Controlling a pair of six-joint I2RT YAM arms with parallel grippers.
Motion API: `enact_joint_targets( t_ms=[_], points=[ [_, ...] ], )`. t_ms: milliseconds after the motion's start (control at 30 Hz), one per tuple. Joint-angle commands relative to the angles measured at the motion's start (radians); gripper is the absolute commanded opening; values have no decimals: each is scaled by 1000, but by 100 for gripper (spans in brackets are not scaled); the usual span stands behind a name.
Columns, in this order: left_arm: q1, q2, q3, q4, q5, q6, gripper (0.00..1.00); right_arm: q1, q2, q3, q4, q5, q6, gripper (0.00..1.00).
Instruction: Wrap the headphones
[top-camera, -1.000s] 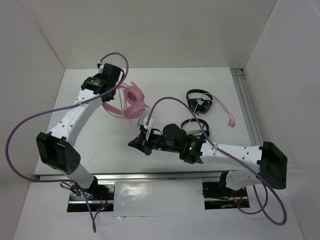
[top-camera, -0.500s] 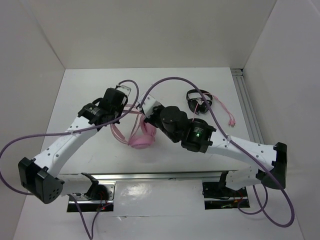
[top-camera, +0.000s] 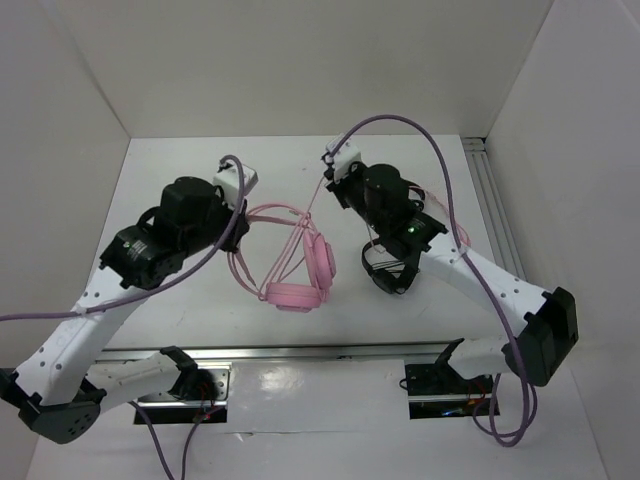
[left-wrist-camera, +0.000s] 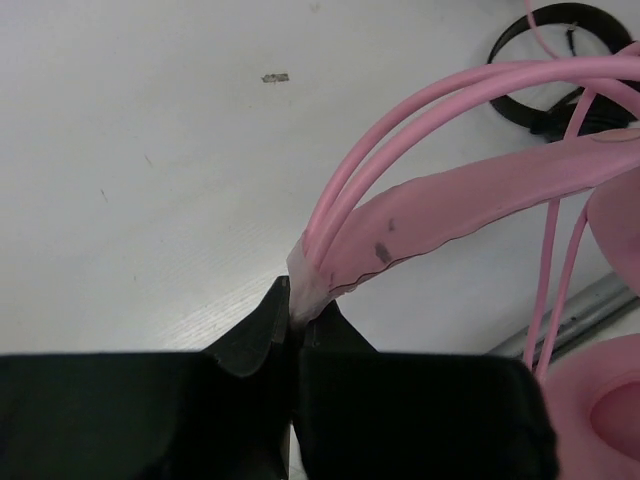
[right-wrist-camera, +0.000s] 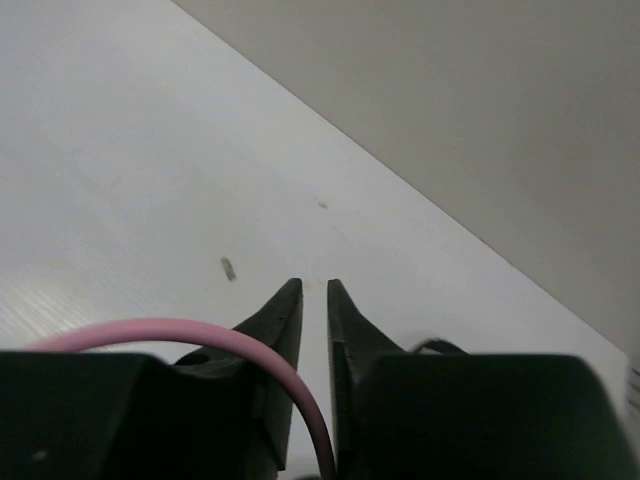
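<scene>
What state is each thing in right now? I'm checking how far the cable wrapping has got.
headphones: middle of the headband pinched by the left gripper, earcups close together.
cable: loose, running from the headphones up to the right gripper.
left gripper: shut on the headband.
right gripper: fingertips slightly apart, cable entering the gap; grip unclear.
black headset: lying flat, partly hidden.

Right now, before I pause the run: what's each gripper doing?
Left gripper: shut on the headphones headband.
Right gripper: slightly open, cable between its jaws, seemingly loose.
</scene>
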Motion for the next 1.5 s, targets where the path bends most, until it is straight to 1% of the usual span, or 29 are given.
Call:
enact_joint_targets(
  t_ms=[0,33,67,100,133,233,267,333,367,433,467,533,567,633,767,867,933,967,1000,1067,1133,1200,1233,1267,1300,1333,1367,1433,1467],
  points=[
    [-8,-37,189,-79,121,5,0,-101,24,-12,196,-269,167,23],
    [-8,-26,229,-93,131,5,0,-110,38,-12,224,-411,189,28],
    [-8,-14,269,-117,131,-7,0,-110,58,-12,233,-464,248,32],
    [-8,0,309,-131,131,-30,0,-121,101,0,242,-527,276,39],
    [-8,32,398,-145,131,-30,0,-121,124,12,271,-639,302,41],
    [-8,69,548,-170,141,-62,0,-131,205,3,361,-771,427,46],
    [-8,83,578,-170,141,-63,0,-131,224,-20,445,-820,459,47],
    [-8,94,641,-170,103,-102,0,-131,264,-43,524,-853,540,48],
    [-8,94,699,-170,43,-118,0,-131,303,-55,562,-876,569,48],
    [-8,103,772,-160,-20,-151,0,-141,363,-107,716,-911,667,48],
    [-8,114,797,-160,-86,-161,0,-141,383,-144,829,-934,704,48],
    [-8,128,863,-160,-147,-187,0,-141,444,-167,923,-960,798,48],
    [-8,137,877,-150,-215,-196,0,-132,466,-176,995,-971,822,49],
    [-8,137,898,-140,-281,-233,0,-119,520,-187,1034,-982,864,49],
    [-8,149,908,-98,-416,-245,0,-69,592,-235,1129,-991,882,49],
    [-8,172,908,-79,-473,-236,0,-43,612,-264,1155,-991,893,49],
    [-8,191,908,-59,-499,-236,0,-32,612,-304,1155,-953,867,49],
    [-8,207,908,-48,-499,-236,0,-32,601,-317,1155,-942,867,47],
    [-8,217,899,-38,-508,-236,0,-32,592,-327,1144,-930,855,25],
    [-8,244,889,-28,-539,-227,0,-32,575,-359,1144,-930,846,7],
    [33,279,869,-4,-585,-204,0,-3,502,-391,1095,-896,806,1],
    [73,312,869,5,-594,-204,0,23,477,-410,1055,-878,769,0],
    [101,327,869,5,-579,-204,0,42,421,-422,982,-844,745,0],
    [168,341,859,5,-557,-220,0,62,393,-422,947,-824,688,0],
    [203,364,850,-4,-530,-233,0,112,339,-422,905,-801,662,0],
    [237,378,840,-4,-477,-246,0,135,318,-422,840,-761,639,0],
    [291,388,821,-13,-458,-263,0,157,296,-431,810,-749,604,0],
    [320,408,775,-13,-458,-282,0,215,235,-431,753,-737,579,0],
    [340,419,753,-13,-448,-282,0,232,216,-413,679,-727,551,0]
  ],
)
